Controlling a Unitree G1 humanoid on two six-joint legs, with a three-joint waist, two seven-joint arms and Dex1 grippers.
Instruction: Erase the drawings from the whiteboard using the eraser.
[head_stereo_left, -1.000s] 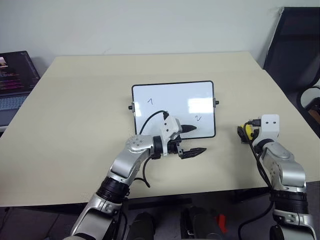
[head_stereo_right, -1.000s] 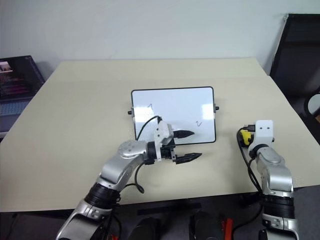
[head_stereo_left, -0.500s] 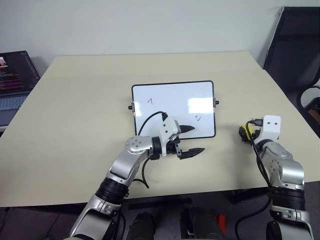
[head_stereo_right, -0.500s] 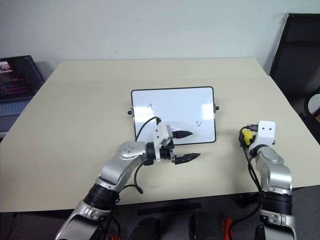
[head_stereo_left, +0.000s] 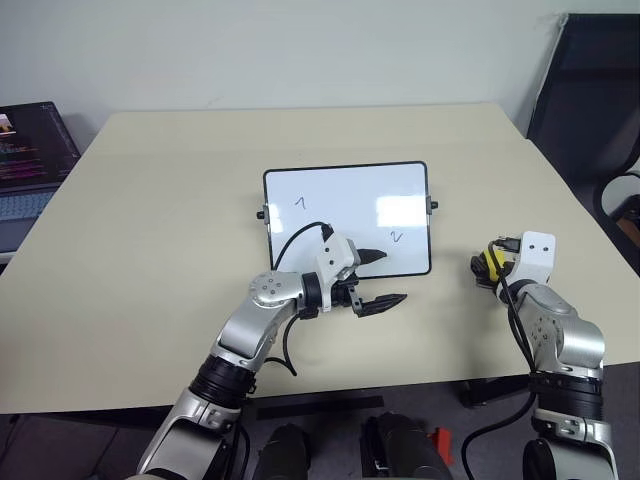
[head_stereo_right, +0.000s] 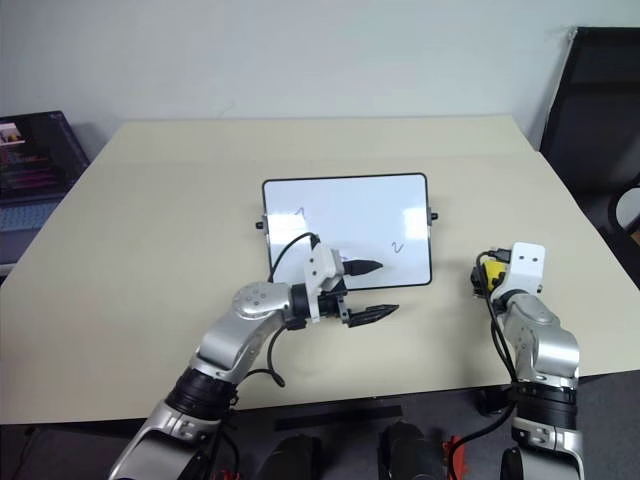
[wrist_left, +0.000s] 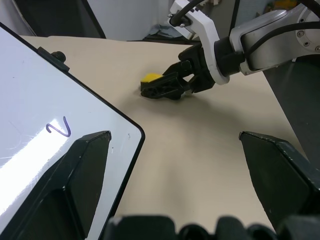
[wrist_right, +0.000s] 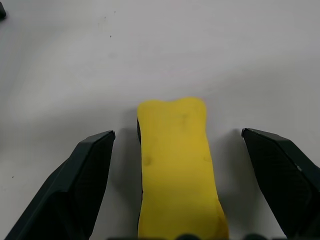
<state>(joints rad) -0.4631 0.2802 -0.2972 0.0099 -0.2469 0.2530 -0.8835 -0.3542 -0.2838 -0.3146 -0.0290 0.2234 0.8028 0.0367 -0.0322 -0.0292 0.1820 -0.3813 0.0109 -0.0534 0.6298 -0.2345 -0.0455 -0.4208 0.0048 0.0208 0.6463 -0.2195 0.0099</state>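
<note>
- Since a second ago, the right gripper (wrist_right: 172, 150) has tipped lower over the small yellow block eraser (wrist_right: 176, 162), which lies on the beige table (head_stereo_left: 150, 220) right of the black-framed glossy whiteboard (head_stereo_left: 345, 205).
- Its jaws stand wide either side of the eraser, not touching; best to sink squarely, then close on the long sides.
- Left gripper (head_stereo_left: 383, 279) waits open at the whiteboard's near edge, beside the curl-like drawing (head_stereo_left: 396, 237).

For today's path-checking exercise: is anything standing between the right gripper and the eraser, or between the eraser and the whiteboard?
Nothing visible blocks either. The right gripper is open, its fingers on either side of the eraser with a gap on each side. Between the eraser and the whiteboard lies bare table. The left gripper hovers at the board's near corner, open.
</note>
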